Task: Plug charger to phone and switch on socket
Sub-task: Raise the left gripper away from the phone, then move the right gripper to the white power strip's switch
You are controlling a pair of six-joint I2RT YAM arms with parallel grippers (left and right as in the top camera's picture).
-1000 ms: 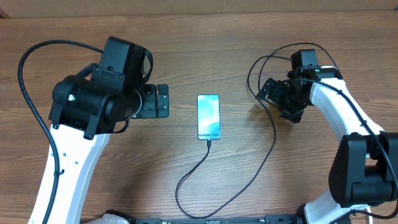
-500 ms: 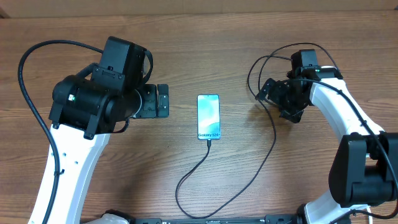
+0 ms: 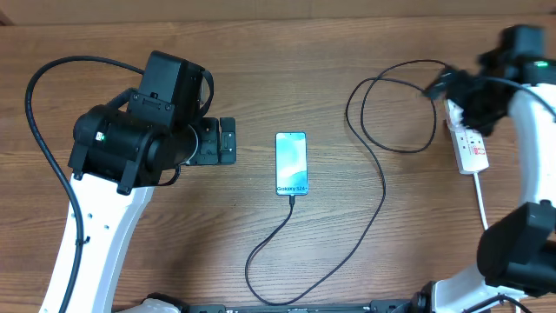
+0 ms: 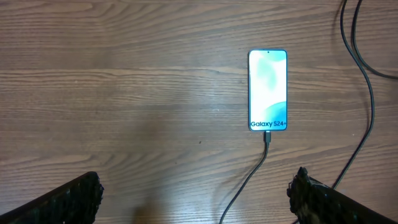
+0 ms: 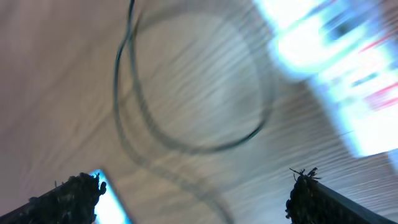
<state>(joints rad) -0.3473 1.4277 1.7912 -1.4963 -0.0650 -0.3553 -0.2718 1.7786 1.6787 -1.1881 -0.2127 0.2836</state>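
Note:
The phone [image 3: 291,163] lies flat mid-table with its cyan screen lit, also in the left wrist view [image 4: 268,90]. The charger's thin black cable [image 3: 380,196] runs from the phone's near short edge, loops toward the front, then curls back right toward the socket [image 3: 472,148], a white strip with red switches. Its connector tip [image 4: 267,137] sits against the phone's edge. My left gripper [image 3: 228,141] hovers open left of the phone, holding nothing. My right gripper [image 3: 443,87] is open above the socket's far end. The right wrist view is blurred, showing the cable loop [image 5: 186,143] and the white socket [image 5: 336,62].
The socket's thick white cord [image 3: 482,204] trails toward the front right, close to my right arm. The cable's loops [image 3: 391,113] lie between the phone and the socket. The wooden table's back edge [image 3: 278,19] runs along the top.
My right arm has swung up and to the right, away from the cable loops, uncovering the socket. The left arm, the phone and the cable have not moved.

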